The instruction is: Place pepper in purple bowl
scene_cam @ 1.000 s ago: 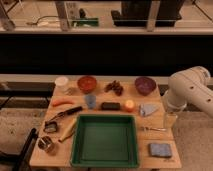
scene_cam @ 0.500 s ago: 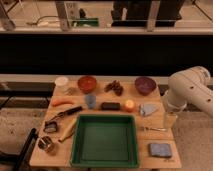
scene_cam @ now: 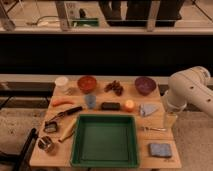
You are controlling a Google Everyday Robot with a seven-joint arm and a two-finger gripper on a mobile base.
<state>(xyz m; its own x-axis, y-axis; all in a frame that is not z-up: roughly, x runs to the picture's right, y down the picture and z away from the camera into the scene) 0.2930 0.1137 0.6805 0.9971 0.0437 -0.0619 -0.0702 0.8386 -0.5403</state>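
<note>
The pepper, slender and orange-red, lies on the left side of the wooden table, in front of a white cup. The purple bowl stands at the back right of the table and looks empty. My white arm comes in from the right. Its gripper hangs down over the table's right edge, in front of the purple bowl and far to the right of the pepper. It holds nothing that I can see.
An orange-red bowl, a brown clump, a blue cup, a black block, a round yellow-orange item and a blue cloth lie across the middle. A green tray fills the front. Utensils lie front left and a blue sponge front right.
</note>
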